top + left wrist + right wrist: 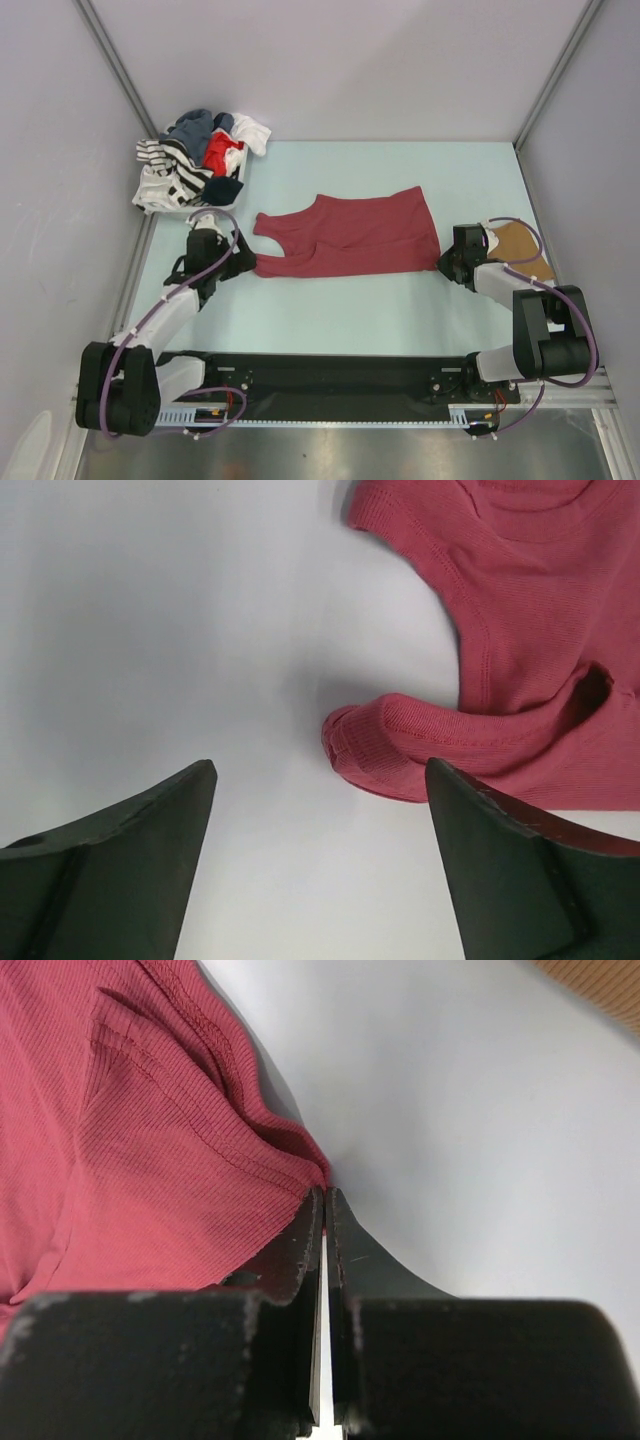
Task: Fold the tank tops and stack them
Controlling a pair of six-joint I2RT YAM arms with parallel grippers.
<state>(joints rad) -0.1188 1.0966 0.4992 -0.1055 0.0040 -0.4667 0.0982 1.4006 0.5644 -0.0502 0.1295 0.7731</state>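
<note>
A dark red tank top (350,235) lies spread flat mid-table, its straps to the left and its hem to the right. My left gripper (237,263) is low over the table just left of the lower strap (385,745). It stands open (318,770) with the end of the strap partly between its fingers. My right gripper (446,262) is at the hem's near right corner. Its jaws are shut (326,1192), pinching the edge of the red cloth (150,1150). A tan-brown tank top (522,250) lies folded at the right, beside the right arm; a strip of that tan cloth (605,980) also appears in the right wrist view.
A heap of mixed clothes (195,160), striped, white, red and dark blue, sits at the back left corner. Grey walls with metal rails (115,60) close in the table on three sides. The arms' black base bar (330,375) runs along the near edge.
</note>
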